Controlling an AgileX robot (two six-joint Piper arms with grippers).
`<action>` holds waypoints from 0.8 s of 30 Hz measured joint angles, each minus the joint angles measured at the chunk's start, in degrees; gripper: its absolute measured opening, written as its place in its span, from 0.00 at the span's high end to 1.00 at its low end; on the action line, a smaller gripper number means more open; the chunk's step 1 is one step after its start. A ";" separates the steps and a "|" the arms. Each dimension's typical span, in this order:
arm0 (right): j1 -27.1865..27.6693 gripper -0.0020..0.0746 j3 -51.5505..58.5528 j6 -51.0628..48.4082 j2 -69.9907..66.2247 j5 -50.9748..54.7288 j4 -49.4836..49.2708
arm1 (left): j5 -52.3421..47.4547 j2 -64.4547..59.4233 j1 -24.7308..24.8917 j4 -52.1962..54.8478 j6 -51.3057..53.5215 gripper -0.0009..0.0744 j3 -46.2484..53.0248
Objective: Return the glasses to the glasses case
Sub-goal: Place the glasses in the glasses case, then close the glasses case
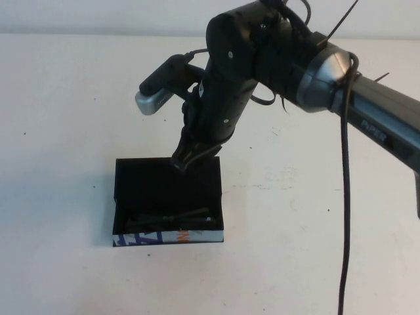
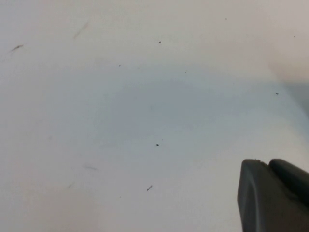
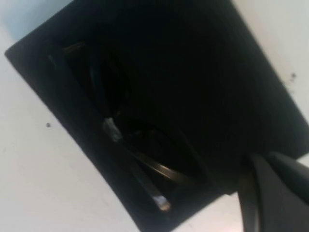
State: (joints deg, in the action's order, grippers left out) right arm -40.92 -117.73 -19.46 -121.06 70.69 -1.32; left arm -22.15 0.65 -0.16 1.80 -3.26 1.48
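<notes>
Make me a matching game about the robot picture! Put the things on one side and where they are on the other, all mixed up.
Things:
1. glasses
2. glasses case
3. right hand
4. left hand

Places:
A. over bare white table, away from the case
B. lying inside the case, near its printed side
C. hanging just above the case's far edge
D. sitting open on the table

Pairs: 1-B, 2-D, 3-C, 4-A
</notes>
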 joint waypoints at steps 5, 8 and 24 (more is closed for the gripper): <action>1.67 0.99 0.00 0.06 0.39 -0.01 0.00 | 0.00 0.00 0.00 0.00 0.00 0.99 0.00; 2.04 0.99 0.00 0.06 0.39 -0.01 -0.11 | 0.00 0.00 0.00 0.00 0.00 0.99 0.00; 2.70 0.99 0.00 0.72 0.39 0.06 -2.47 | 14.40 0.00 0.00 -10.72 -11.48 0.99 0.05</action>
State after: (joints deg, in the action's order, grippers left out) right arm -38.22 -117.73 -18.75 -120.67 70.75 -3.79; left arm -7.75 0.65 -0.16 -8.92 -14.74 1.53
